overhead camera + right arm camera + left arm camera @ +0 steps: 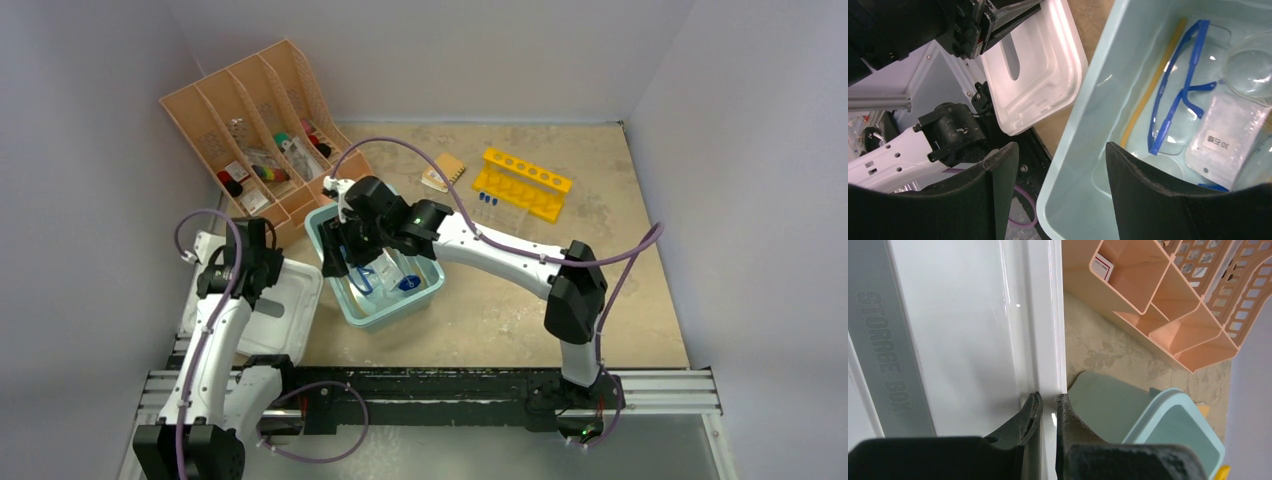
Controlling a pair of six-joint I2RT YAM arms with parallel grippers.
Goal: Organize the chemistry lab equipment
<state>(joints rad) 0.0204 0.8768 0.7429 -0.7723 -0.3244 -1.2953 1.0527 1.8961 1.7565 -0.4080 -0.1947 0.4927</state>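
Judging by the right gripper (1060, 150), whose fingers stand wide apart with nothing between them but air and the rim of the pale teal tub (1093, 70), the step in hand could be a release into the tub, a reach for what lies there or a pass over it toward something else; which one I cannot tell. One finger hangs outside the wall and the other over the inside, but both are already above the rim and can move sideways without catching the tub. The left gripper (1049, 397) has its fingers together at the raised edge of the white lid (973, 340), just beside the tub, and they pinch that edge. The lab equipment is split: inside the tub lie the blue-rimmed goggles (1188, 75), clear-lensed, one arm folded, resting flat beside the amber rubber tubing (1152, 85), a thin straight length along the near wall, with a labelled clear packet (1220, 140) touching the goggles. Well apart, the blue-capped test tubes (487, 200) lie on the table against the yellow rack (523, 182), probably not yet sorted
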